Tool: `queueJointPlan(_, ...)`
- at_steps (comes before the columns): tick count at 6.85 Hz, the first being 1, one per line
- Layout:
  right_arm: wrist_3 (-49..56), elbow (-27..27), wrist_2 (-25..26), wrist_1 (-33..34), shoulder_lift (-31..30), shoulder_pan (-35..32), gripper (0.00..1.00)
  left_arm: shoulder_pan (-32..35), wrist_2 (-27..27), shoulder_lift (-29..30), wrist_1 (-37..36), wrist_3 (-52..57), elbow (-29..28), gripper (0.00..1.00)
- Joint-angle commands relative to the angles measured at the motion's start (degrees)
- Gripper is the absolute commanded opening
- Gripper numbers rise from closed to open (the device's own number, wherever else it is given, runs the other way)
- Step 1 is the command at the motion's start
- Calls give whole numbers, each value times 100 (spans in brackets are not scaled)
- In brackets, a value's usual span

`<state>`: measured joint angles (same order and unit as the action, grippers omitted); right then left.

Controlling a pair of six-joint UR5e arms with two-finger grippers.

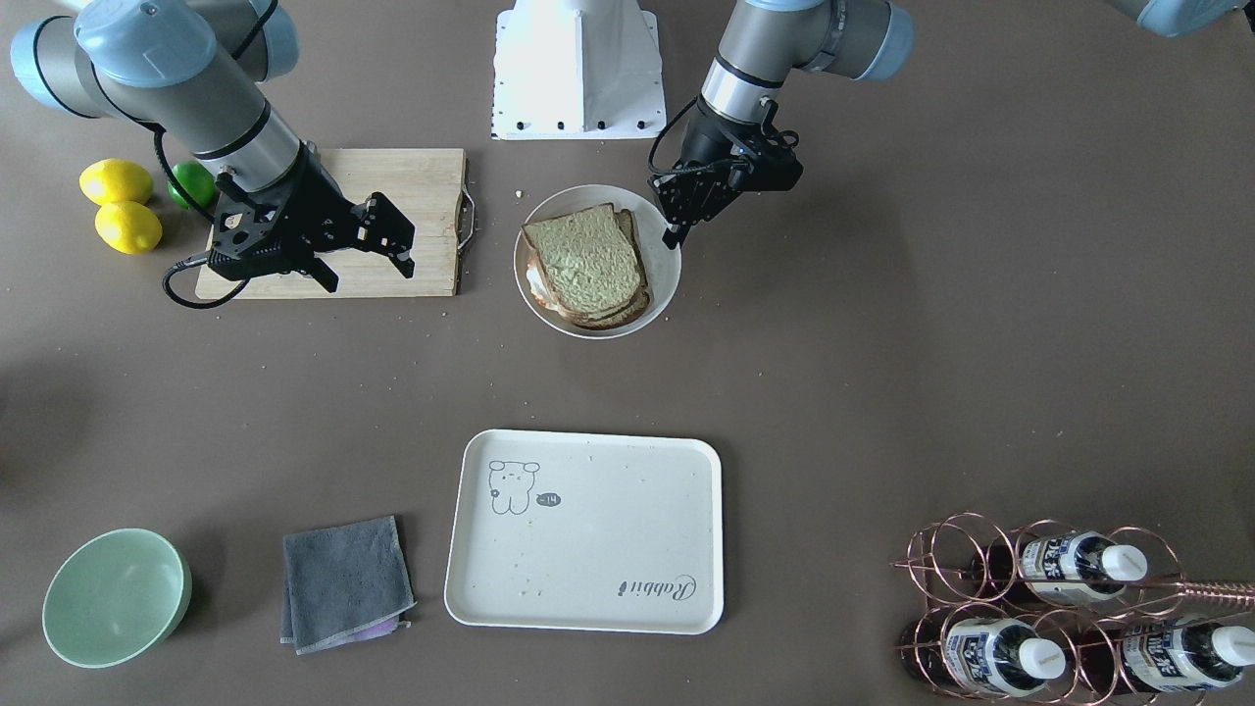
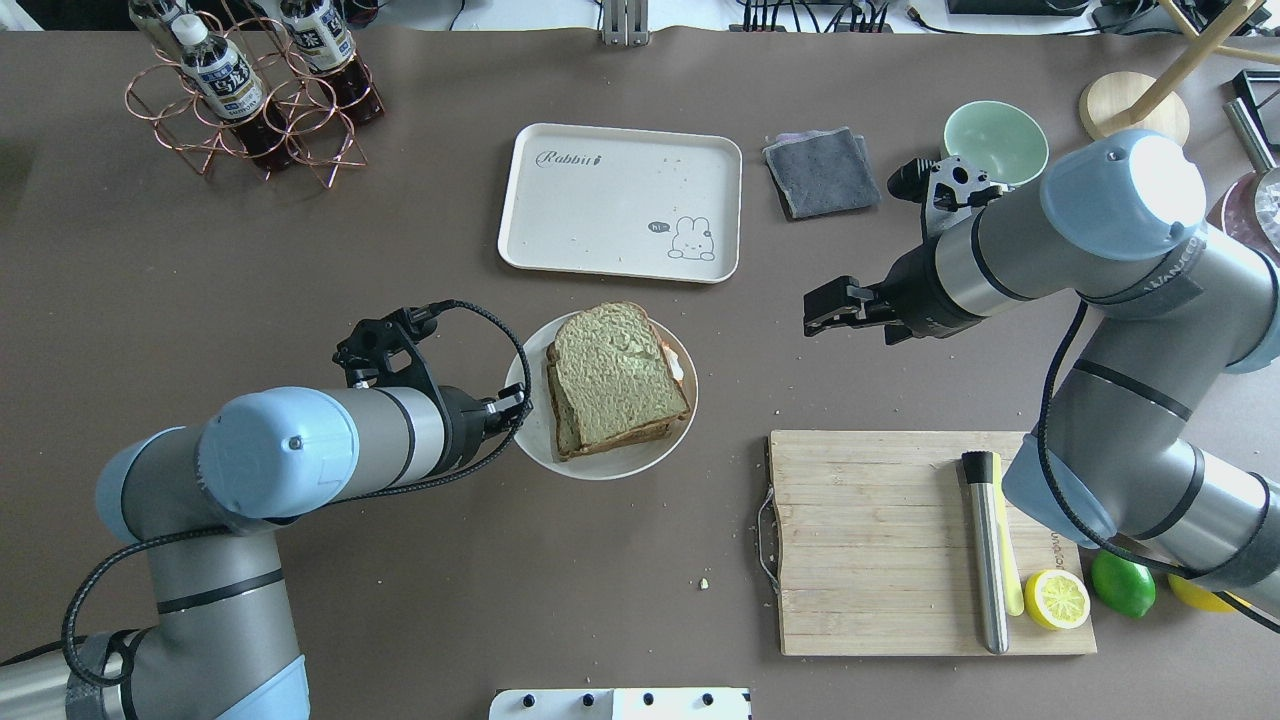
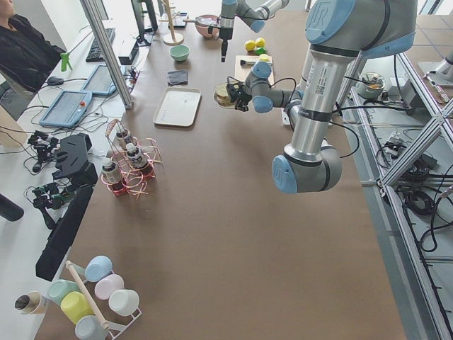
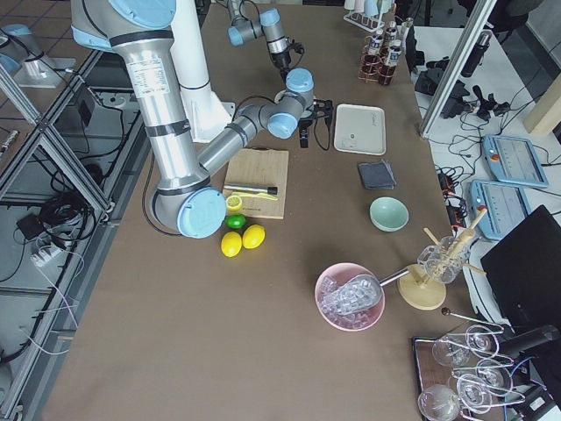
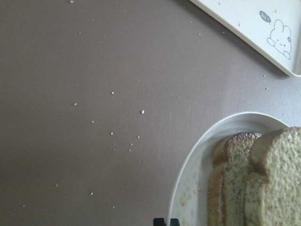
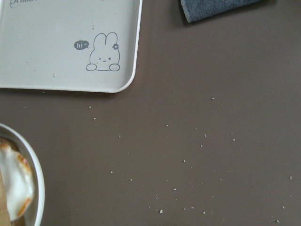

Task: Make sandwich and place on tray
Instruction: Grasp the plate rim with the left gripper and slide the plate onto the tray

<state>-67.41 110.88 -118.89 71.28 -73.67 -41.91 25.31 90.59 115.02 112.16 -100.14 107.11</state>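
The sandwich (image 1: 588,263) lies on a round white plate (image 1: 670,279): two tan bread slices stacked, with egg white showing at one edge (image 6: 16,181). It also shows in the overhead view (image 2: 615,375). My left gripper (image 1: 673,237) is shut on the plate's rim beside the bread (image 2: 513,405). My right gripper (image 1: 368,273) is open and empty, above the wooden board in the front view and to the right of the plate in the overhead view (image 2: 812,312). The cream tray (image 1: 583,529) holds only crumbs (image 2: 620,200).
A wooden cutting board (image 2: 870,540) carries a steel rod (image 2: 985,550) and a half lemon (image 2: 1056,598). Lemons (image 1: 118,181) and a lime lie beside it. A grey cloth (image 1: 345,580), a green bowl (image 1: 116,596) and a copper bottle rack (image 1: 1059,608) flank the tray.
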Motion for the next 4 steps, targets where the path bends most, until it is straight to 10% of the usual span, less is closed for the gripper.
queueJointPlan(1,-35,74,-3,0,-51,7,99,719,64,965,-63,-110,-1081,0)
queueJointPlan(4,-18,30,-3,0,-25,7,99,932,-76,1811,810,-663,-3013,0)
